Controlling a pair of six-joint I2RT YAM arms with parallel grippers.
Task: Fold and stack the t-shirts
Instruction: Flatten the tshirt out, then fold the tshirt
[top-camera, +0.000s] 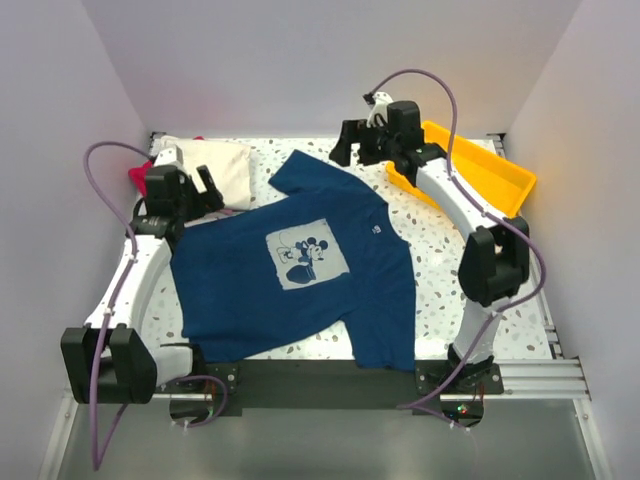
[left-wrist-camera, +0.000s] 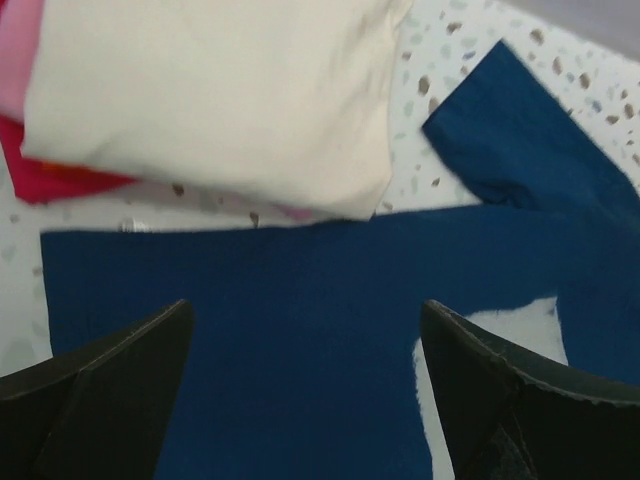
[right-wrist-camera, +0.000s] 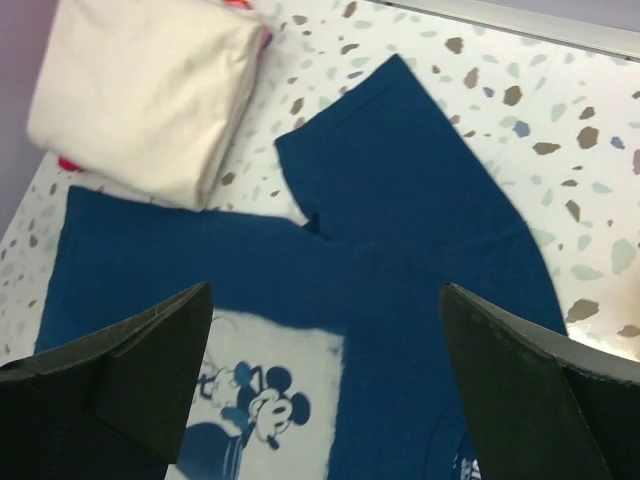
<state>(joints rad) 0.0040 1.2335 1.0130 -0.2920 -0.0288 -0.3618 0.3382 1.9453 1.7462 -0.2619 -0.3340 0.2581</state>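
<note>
Navy t-shirt (top-camera: 300, 270) lies spread flat on the speckled tabletop (top-camera: 440, 250), its pale square cartoon print (top-camera: 305, 258) facing up. It sits under both tools. The left tool (top-camera: 210, 190) hangs over the shirt's side edge with its jaws spread wide and nothing between them. Seen from its wrist, blue cloth fills the gap between the fingers, and a corner of the print shows by the right-hand finger. Just ahead of that tool, past the shirt's straight edge, is the folded stack. The cream t-shirt (left-wrist-camera: 210, 100) is on top, with the pink t-shirt (left-wrist-camera: 15, 60) and red t-shirt (left-wrist-camera: 50, 175) peeking out at its left side. The cream corner comes just beside the navy edge; whether they touch cannot be told. The right tool (top-camera: 352, 152) is likewise wide open and empty, above the shirt's far sleeve. From its wrist, the sleeve runs out ahead, the print lies under its left-hand finger, and the stack is ahead to the left. A yellow tray (top-camera: 490, 170) rests just to the right of this tool.
</note>
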